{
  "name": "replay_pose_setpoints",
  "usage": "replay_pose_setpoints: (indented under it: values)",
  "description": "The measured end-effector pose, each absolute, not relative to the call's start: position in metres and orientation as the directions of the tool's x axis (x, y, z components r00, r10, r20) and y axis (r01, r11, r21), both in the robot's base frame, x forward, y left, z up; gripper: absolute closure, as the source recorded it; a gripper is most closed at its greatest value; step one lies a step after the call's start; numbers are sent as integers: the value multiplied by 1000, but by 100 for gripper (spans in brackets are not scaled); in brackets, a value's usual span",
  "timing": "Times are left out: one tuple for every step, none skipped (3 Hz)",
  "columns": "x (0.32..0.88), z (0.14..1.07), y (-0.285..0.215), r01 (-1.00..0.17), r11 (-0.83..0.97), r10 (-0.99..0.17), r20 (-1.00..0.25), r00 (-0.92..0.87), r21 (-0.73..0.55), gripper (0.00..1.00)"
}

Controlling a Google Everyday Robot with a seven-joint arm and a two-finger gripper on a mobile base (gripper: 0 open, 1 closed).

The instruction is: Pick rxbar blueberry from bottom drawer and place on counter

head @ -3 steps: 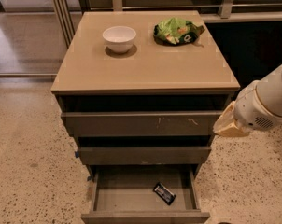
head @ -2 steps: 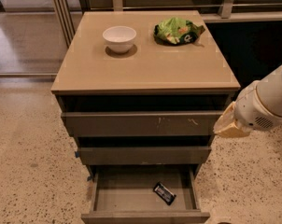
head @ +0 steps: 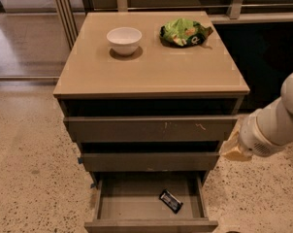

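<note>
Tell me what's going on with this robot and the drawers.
The robot's gripper hangs to the right of the middle drawer, well above its target. The bottom drawer is pulled open, and the rxbar blueberry lies inside it, not yet picked up. The counter carries a white bowl and a green snack bag.

The rxbar blueberry [head: 171, 201] is seen lying in the open bottom drawer [head: 151, 225].
The dark-wrapped bar is laid flat and slanted, at 4 o'clock of the drawer floor's middle; the tan counter [head: 151, 67] is seen at 12 o'clock, the gripper [head: 235, 148] at 2 o'clock from the bar.
</note>
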State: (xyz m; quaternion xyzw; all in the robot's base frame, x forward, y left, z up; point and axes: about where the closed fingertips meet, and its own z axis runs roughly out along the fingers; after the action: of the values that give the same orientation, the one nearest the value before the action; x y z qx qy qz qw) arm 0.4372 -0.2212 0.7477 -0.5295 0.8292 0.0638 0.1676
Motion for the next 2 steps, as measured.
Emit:
replay_pose_setpoints:
  values:
    - [423,608,-228,-845,531,-762,-402,-508,61,100]
    - [445,537,-233,-803,590,-672,-503,-543,77,100]
